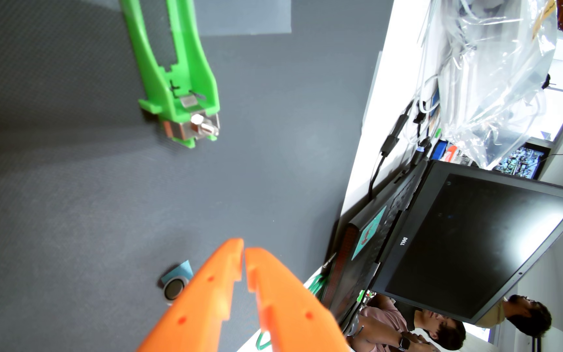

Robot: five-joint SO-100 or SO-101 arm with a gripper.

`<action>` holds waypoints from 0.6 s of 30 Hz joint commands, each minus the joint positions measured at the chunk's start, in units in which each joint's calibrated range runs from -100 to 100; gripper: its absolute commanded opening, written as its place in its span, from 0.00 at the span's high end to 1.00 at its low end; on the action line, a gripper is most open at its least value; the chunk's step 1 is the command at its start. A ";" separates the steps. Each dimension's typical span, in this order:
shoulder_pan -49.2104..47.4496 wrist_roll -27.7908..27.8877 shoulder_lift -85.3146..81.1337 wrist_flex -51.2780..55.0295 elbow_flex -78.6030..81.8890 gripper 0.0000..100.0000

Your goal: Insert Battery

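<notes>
Currently empty, orange end effector [244,252] nearly pressed together above the grey counter [70,186]; battery [175,287] lying just beside its left finger. Better to spread wide, centre over it, then carry toward the green holder [178,78]

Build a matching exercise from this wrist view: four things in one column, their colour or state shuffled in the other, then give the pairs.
Things:
1. gripper
2. battery holder
3. cylindrical battery
4. Dell laptop

Descriptions:
A. green, lying on the mat, metal contact at one end
B. screen dark, lid open
C. orange fingers, tips nearly touching, empty
D. small silver cylinder seen end-on beside a blue tag

Pairs: 1-C, 2-A, 3-D, 4-B
</notes>
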 commanded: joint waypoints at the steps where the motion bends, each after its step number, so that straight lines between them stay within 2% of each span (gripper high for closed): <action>1: 0.35 -0.05 -0.33 0.21 -0.25 0.98; 9: -0.12 2.01 0.01 0.97 -4.48 0.99; 18: 0.47 2.32 0.26 13.67 -24.56 0.99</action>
